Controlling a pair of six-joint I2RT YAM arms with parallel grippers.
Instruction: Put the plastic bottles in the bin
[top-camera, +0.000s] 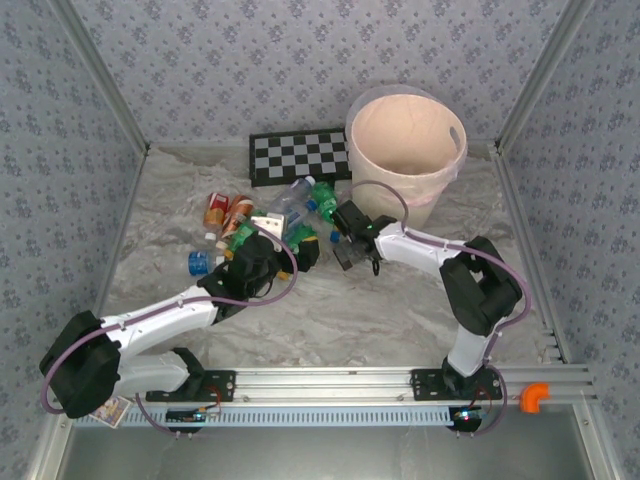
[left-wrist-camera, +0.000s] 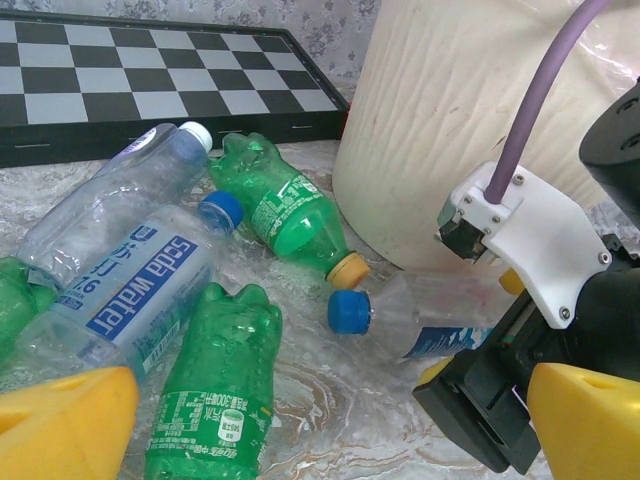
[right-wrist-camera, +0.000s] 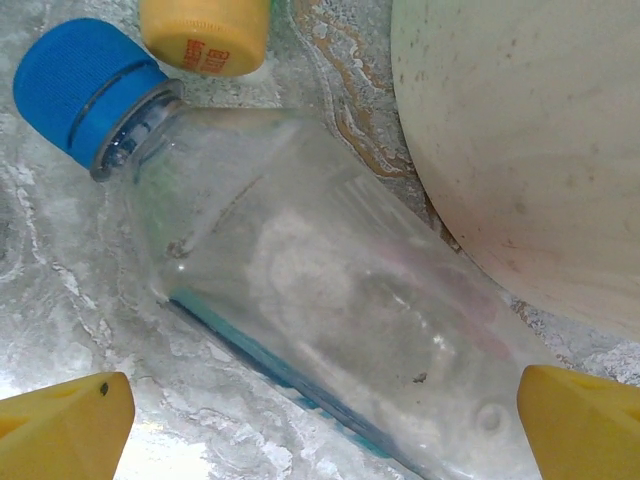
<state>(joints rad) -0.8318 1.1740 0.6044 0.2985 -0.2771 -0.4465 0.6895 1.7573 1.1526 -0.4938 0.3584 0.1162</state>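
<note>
Right gripper (right-wrist-camera: 320, 425) jaws wide apart, empty — clear bottle (right-wrist-camera: 300, 290) lies flat directly beneath, between fingers. Long axis diagonal: blue cap (right-wrist-camera: 85, 85) upper left, base beside bin (right-wrist-camera: 520, 150) wall, possibly touching. Left gripper (left-wrist-camera: 330, 425) also spread, empty, facing other bottles (left-wrist-camera: 215, 400). Right arm nearer bin — little room wall-side.

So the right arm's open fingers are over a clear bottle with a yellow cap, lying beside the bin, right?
Not quite: that clear bottle has a blue cap, as the right wrist view shows; the yellow cap next to it is a separate one. The rest holds: the right fingers are open, and the bottle lies beside the bin.
</note>
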